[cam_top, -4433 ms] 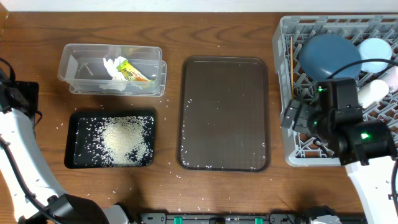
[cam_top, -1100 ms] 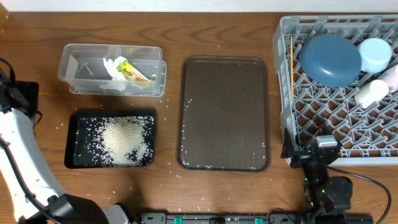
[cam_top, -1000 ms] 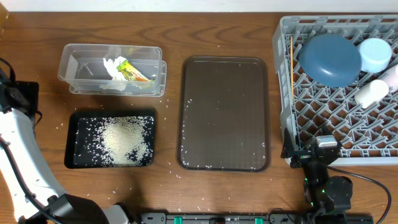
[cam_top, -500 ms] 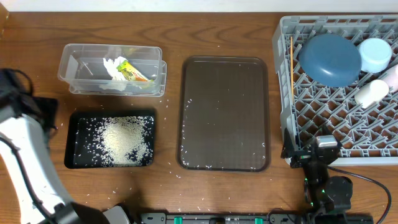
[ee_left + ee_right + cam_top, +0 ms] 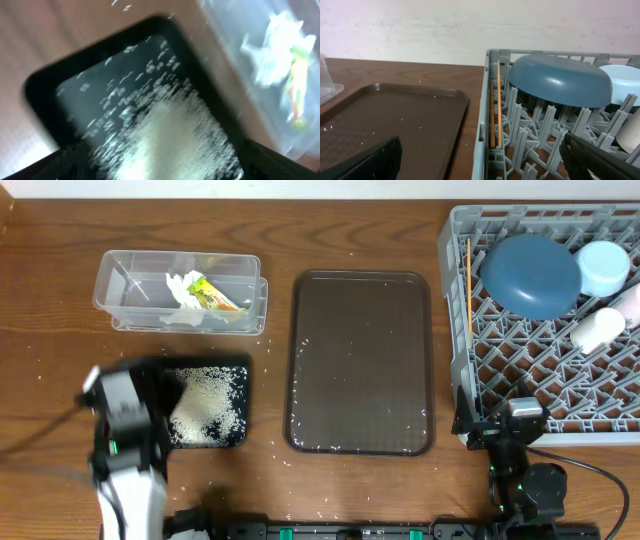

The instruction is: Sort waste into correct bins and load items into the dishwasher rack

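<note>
- Overhead, the left arm (image 5: 125,430) hangs over the left part of the black tray (image 5: 215,364), hiding it.
- Its wrist view is blurred; the left gripper (image 5: 160,167) shows its fingers spread, with nothing between them, above the rice (image 5: 210,405) heaped in that tray.
- Just behind the tray stands the clear tub (image 5: 130,285), holding the yellow-green wrapper (image 5: 212,293) and its white paper.
- At the table's middle lies the brown tray (image 5: 362,360), dotted with a few stray grains; more grains are scattered on the table (image 5: 300,230).
- The rack (image 5: 455,380) fills the right side.
- Inside it, the dark blue bowl (image 5: 530,275) lies upside down, with the light blue bowl (image 5: 603,265) touching it on the right.
- The white cup (image 5: 597,328) and pink cup (image 5: 632,302) lie near the rack's right edge.
- The chopsticks (image 5: 469,280) run along the inside of its left wall.
- The right gripper (image 5: 485,162) sits low at the rack's front left corner, fingers wide apart and holding nothing.
</note>
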Robot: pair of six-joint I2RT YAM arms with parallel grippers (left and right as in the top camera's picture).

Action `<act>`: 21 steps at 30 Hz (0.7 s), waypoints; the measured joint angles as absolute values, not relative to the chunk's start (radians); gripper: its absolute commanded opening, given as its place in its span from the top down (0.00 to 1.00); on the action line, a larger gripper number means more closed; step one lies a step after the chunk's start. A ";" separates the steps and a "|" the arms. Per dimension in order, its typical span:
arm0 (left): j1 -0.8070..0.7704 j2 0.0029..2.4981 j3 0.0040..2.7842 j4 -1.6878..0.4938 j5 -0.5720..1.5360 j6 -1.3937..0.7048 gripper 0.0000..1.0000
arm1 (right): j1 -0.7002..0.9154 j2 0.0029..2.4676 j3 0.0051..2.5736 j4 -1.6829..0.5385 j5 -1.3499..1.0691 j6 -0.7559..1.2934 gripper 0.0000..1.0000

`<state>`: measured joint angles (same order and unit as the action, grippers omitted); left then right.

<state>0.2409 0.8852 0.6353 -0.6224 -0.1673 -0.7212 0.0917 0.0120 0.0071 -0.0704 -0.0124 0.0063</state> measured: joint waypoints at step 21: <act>0.080 0.258 0.135 -0.191 -0.129 -0.374 0.02 | 0.092 0.012 0.007 -0.070 -0.012 0.006 0.01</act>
